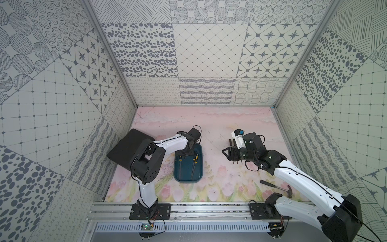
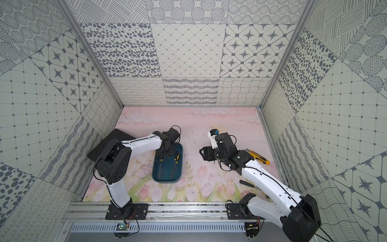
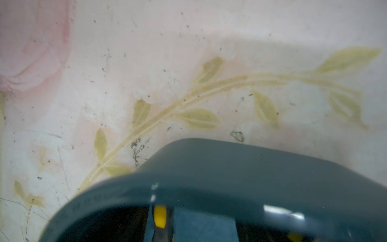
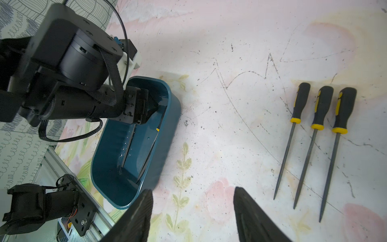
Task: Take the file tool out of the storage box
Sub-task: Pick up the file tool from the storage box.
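1. In both top views we find the storage box (image 1: 178, 179) on the mat (image 1: 209, 130), just left of frame centre.
2. Inside it, one file (image 1: 180, 167) lies lengthwise, left of a second file (image 1: 194, 167).
3. The left gripper (image 1: 185, 155) sits in the box's far end, over the handles.
4. The flat board (image 1: 125, 146) lies left of the box, partly under the left arm.
5. The hammer (image 1: 278, 188) lies at lower right, near the front rail.
6. In a top view, the utility knife (image 2: 258, 159) lies right of the right arm.
7. A row of three files (image 4: 320, 109) lies side by side on the mat, well apart from the box.
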Robot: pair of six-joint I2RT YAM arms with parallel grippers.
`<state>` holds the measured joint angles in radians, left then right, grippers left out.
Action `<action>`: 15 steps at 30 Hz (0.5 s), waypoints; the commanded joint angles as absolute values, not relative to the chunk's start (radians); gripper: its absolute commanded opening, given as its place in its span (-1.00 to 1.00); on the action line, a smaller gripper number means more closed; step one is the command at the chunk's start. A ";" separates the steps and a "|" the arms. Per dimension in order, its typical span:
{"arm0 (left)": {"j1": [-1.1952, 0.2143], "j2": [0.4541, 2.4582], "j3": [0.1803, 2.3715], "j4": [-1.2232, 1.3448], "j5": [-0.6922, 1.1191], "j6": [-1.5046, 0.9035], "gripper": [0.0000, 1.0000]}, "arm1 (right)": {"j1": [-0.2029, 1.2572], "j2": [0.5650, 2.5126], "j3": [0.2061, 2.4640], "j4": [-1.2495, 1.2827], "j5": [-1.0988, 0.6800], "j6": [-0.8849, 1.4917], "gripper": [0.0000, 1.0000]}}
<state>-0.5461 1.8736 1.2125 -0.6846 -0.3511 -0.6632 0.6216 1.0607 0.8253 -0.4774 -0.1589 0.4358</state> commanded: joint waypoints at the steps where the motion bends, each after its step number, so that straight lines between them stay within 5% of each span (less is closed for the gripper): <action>1: -0.541 1.908 1.219 -0.745 -0.419 -0.685 0.31 | 0.625 1.033 0.814 -0.444 -0.171 0.427 0.31; 15: -0.535 1.877 1.171 -0.651 -0.219 -0.641 -0.14 | 0.626 1.031 0.805 -0.445 -0.171 0.435 0.31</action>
<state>-0.5415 1.8805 1.2018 -0.6209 -0.3519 -0.6708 0.6216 1.0458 0.8158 -0.4747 -0.1650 0.4366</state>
